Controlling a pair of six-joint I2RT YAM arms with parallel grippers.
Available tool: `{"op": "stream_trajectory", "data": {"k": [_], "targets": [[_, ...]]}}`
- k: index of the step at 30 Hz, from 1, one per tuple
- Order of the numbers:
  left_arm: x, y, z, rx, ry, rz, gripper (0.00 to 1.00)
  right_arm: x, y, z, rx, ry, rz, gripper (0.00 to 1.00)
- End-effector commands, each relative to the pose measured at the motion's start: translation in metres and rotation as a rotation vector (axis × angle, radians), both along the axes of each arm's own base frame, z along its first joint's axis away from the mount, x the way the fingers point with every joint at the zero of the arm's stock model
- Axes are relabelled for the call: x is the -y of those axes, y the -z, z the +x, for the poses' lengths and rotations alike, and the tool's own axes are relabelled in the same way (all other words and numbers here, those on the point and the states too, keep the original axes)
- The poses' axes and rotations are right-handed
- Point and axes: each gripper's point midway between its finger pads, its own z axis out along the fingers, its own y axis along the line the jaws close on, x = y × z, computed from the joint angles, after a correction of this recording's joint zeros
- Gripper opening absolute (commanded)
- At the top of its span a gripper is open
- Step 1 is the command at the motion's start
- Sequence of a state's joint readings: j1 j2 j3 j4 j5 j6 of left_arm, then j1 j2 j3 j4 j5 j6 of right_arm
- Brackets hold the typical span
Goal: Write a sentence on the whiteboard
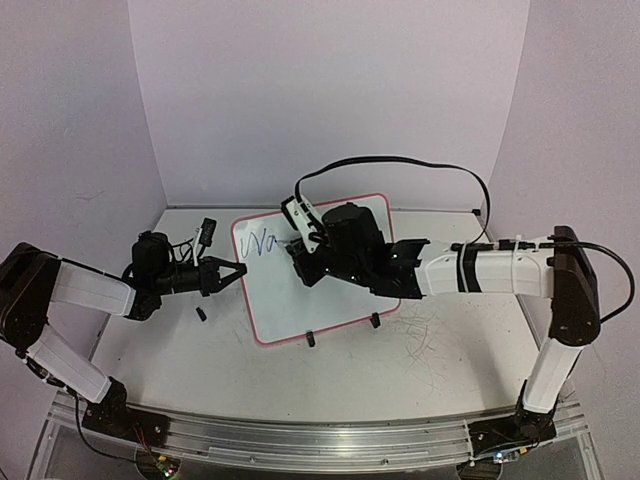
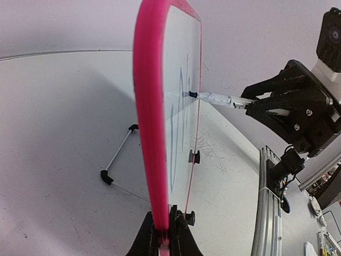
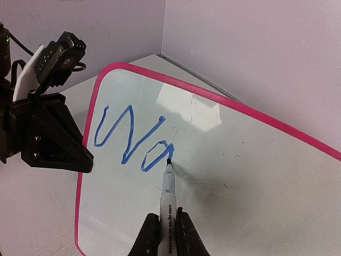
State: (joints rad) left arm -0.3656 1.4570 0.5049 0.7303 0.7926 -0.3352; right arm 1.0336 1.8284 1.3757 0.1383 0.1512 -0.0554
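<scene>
The whiteboard (image 1: 318, 295), glossy white with a pink frame, stands tilted on its wire stand at the table's middle. My left gripper (image 1: 239, 270) is shut on the board's left edge, its jaws pinching the pink frame (image 2: 152, 133) in the left wrist view. My right gripper (image 3: 166, 234) is shut on a white marker (image 3: 167, 194), whose tip touches the board surface (image 3: 245, 181). The sentence (image 3: 130, 140) so reads as a large blue "W" and an "a", with the tip at the end of the "a". The top view shows the same writing (image 1: 260, 243) at the board's upper left.
A small black cap (image 1: 200, 314) lies on the table below the left gripper. The stand's black feet (image 1: 311, 338) sit in front of the board. Grey scribbles (image 1: 420, 340) mark the tabletop at right. A black cable (image 1: 420, 162) arcs over the right arm.
</scene>
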Motion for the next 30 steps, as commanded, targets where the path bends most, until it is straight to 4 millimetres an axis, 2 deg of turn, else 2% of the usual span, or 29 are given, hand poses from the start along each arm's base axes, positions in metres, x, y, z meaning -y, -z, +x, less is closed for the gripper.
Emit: {"op": "stream_trajectory", "data": {"k": [1, 7, 12, 15, 20, 25, 30], "targets": [[0.001, -0.019, 0.008, 0.109, 0.002, 0.007, 0.0, 0.009, -0.004, 0.0, -0.008, 0.012, 0.009, 0.0], [0.001, -0.019, 0.008, 0.109, 0.0, 0.008, 0.0, 0.01, 0.005, -0.004, -0.03, 0.001, -0.002, 0.0], [0.001, -0.018, 0.008, 0.105, 0.002, 0.01, 0.0, 0.011, 0.002, -0.004, -0.031, 0.003, 0.003, 0.0], [0.001, -0.018, 0.009, 0.105, 0.002, 0.009, 0.0, 0.01, -0.012, -0.003, -0.01, 0.006, 0.023, 0.0], [0.001, -0.019, 0.008, 0.104, 0.002, 0.008, 0.0, 0.012, -0.051, -0.008, 0.026, -0.013, 0.118, 0.0], [0.001, -0.019, 0.008, 0.106, 0.002, 0.008, 0.0, 0.017, -0.051, 0.001, 0.032, 0.01, 0.122, 0.0], [0.001, -0.019, 0.008, 0.106, 0.003, 0.008, 0.0, 0.01, -0.052, 0.006, 0.041, 0.002, 0.121, 0.0]]}}
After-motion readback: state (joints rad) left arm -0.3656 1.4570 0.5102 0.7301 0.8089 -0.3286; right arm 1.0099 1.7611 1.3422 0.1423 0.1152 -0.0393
